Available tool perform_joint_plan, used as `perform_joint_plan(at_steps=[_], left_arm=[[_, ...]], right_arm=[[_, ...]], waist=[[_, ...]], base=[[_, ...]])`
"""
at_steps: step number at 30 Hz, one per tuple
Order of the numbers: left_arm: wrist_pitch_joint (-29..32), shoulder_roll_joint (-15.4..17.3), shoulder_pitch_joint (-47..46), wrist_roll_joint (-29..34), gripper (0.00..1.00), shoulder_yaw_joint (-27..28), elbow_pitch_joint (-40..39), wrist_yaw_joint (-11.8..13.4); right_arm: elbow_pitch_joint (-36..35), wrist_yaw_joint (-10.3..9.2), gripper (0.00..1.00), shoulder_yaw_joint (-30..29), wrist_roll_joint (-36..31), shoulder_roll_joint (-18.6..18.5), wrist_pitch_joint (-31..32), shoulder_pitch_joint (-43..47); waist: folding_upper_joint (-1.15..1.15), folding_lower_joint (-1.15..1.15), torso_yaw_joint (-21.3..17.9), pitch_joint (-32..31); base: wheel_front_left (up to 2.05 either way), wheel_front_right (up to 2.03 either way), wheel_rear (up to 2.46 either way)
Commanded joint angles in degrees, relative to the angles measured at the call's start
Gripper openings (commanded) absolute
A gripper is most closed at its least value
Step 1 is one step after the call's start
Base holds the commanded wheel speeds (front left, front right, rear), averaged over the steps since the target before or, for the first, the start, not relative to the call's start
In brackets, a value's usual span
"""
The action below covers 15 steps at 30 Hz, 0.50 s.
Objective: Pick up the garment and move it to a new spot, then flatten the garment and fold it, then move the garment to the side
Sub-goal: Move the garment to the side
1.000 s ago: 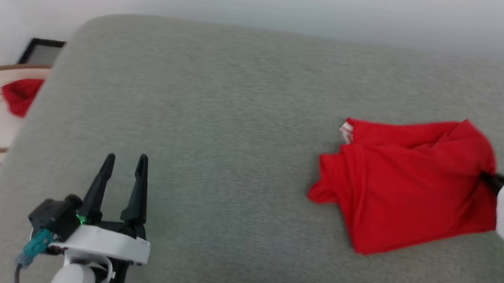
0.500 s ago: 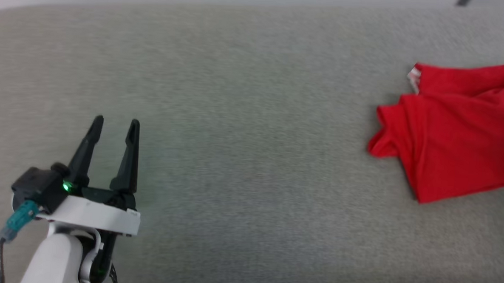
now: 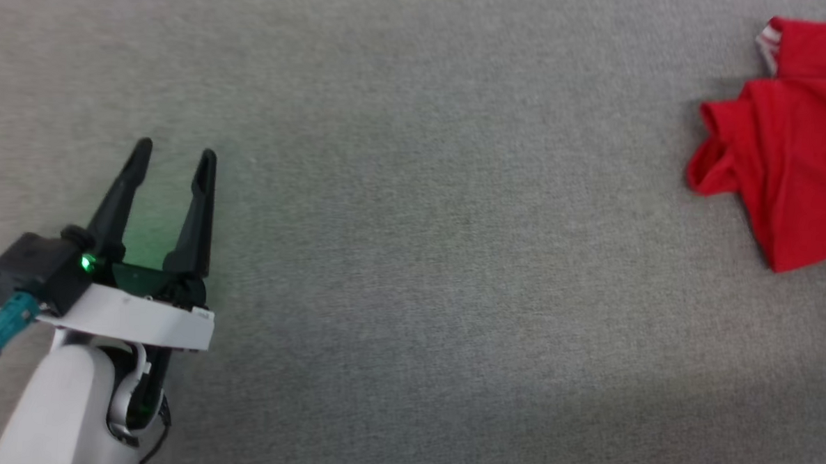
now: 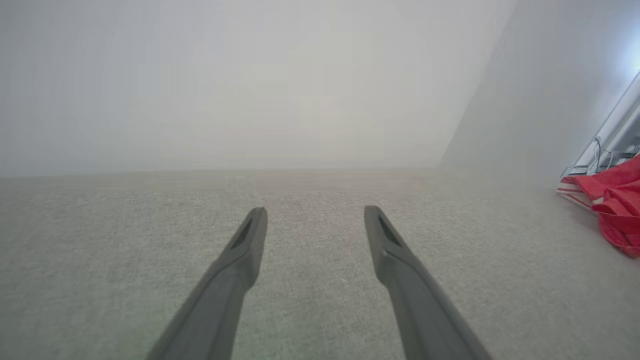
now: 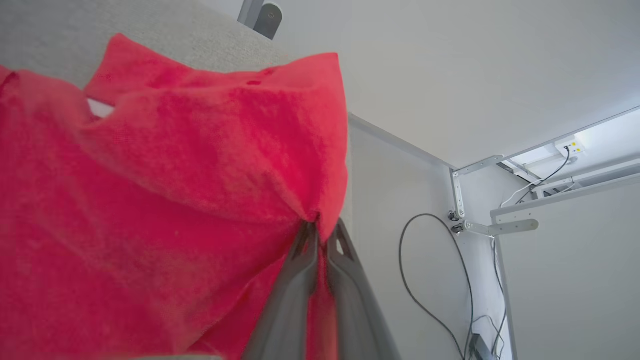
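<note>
While the left gripper hovers at the lower left of the head view, its two dark fingers spread wide and empty above the grey upholstered surface, a broad bare stretch of that surface separates it from the single garment at the far right. That red jersey lies crumpled on the surface, well apart from the left gripper and cut off by the right edge. One rounded fold bulges leftward, a scrap of white-and-red striped trim shows at its upper left corner, and its lower hem tapers to a point toward the bottom right. Its long axis cannot be told, since much of it is out of frame. In the right wrist view the right gripper has its two fingers pressed together on a pinched fold of the red cloth, which bunches up and spreads to their left. To the right of the fingers stands a white wall with a looping black cable, other thin cables and several metal brackets.
</note>
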Motion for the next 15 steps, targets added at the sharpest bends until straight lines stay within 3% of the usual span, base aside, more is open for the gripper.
perform_joint_plan(at_steps=[1,9,15], left_arm=[[0.1,0.4,-0.8,0.4,1.00,0.0,-0.2,-0.2],[0.1,1.2,-2.3,0.3,1.00,-0.6,-0.8,-0.2],[0.1,1.4,-3.0,-0.1,1.00,-1.0,-0.9,-0.1]], right_arm=[[0.9,-0.08,0.00,0.5,-0.8,-0.6,-0.8,-1.2],[6.9,-0.08,0.00,2.7,-4.6,-2.5,-4.8,-6.7],[12.7,-0.08,0.00,1.7,-6.2,-0.6,-6.5,-9.5]], waist=[[0.00,0.00,-2.1,2.5],[0.00,0.00,-2.4,4.8],[0.00,0.00,-2.0,5.8]], base=[[0.00,0.00,0.00],[0.00,0.00,0.00],[0.00,0.00,0.00]])
